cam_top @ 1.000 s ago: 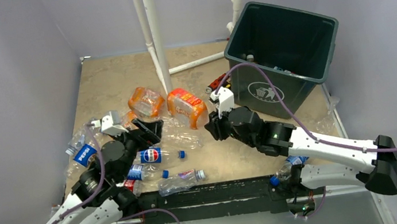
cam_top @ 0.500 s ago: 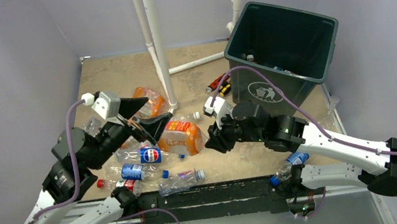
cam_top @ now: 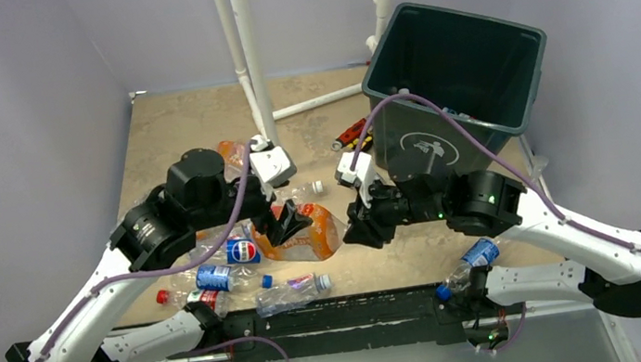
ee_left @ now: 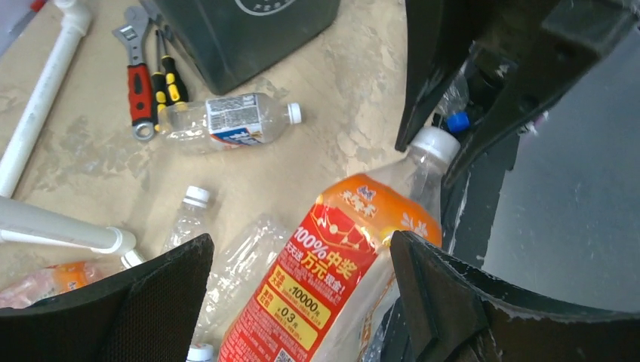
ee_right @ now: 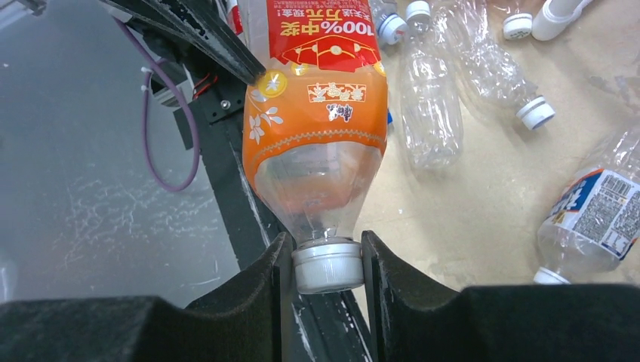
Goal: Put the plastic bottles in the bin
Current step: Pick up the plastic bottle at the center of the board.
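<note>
Swinging across from the left over the last half second, the left gripper (ee_left: 298,253) now straddles the orange-labelled bottle (ee_right: 321,113), which has moved a little nearer the front edge of the table (cam_top: 188,128) along with the right gripper (ee_right: 327,260). Its jaws stand wide apart, one finger on each side of the bottle's body; in the right wrist view one fingertip lies against the label, while the other finger's contact cannot be made out. The right gripper is clamped on the bottle's white cap (ee_right: 327,265), a finger pressed to each side of it, and the bottle stretches straight out from that grip toward the left gripper. Its body is held clear of the table.

Ahead of the left gripper, past the held bottle, a clear bottle (ee_left: 226,121) lies on its side just beside a red-handled wrench (ee_left: 136,83) and two yellow-and-black screwdrivers (ee_left: 167,79), with the bin (cam_top: 460,60) right behind them. That bin sits behind the right gripper's wrist, well apart from the cap. A Pepsi bottle (cam_top: 237,251) lies just to the left gripper's outer side
</note>
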Controlling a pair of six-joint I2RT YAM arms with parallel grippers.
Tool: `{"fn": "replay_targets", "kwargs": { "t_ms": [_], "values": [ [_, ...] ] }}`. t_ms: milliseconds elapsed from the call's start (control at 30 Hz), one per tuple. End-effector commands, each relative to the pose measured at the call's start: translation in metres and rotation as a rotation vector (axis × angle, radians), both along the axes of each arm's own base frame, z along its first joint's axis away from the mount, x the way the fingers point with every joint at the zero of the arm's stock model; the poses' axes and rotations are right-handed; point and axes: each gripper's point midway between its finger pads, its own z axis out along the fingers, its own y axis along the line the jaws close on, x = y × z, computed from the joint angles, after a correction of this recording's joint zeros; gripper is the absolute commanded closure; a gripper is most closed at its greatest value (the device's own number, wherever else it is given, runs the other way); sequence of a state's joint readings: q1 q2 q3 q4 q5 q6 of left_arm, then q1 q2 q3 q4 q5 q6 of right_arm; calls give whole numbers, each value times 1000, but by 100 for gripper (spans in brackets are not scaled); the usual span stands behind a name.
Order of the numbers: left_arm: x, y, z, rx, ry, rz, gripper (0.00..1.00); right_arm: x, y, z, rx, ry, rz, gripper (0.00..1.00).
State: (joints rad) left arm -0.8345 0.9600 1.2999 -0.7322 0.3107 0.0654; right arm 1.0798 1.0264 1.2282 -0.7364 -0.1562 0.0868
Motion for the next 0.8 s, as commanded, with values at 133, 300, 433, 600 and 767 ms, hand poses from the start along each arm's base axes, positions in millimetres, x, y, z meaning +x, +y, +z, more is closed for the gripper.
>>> {"fn": "replay_targets", "kwargs": {
  "t_ms": [133, 300, 433, 600, 767],
  "values": [
    [-38, 6, 26, -58, -107, -195, 14, -16, -18, 19, 31, -23, 44, 100],
    [-44, 9, 16, -29, -136, -247, 15, -23, -21, 23, 58, -25, 76, 100],
    [-49, 5, 2, -22, -158, -307, 16, -30, -24, 27, 82, -26, 100, 100],
    [-42, -2, -10, 17, -167, -321, 16, -35, -23, 33, 98, -27, 133, 100],
    [-40, -15, -14, 39, -144, -349, 16, -33, -19, 35, 95, -36, 141, 100]
  ]
}}
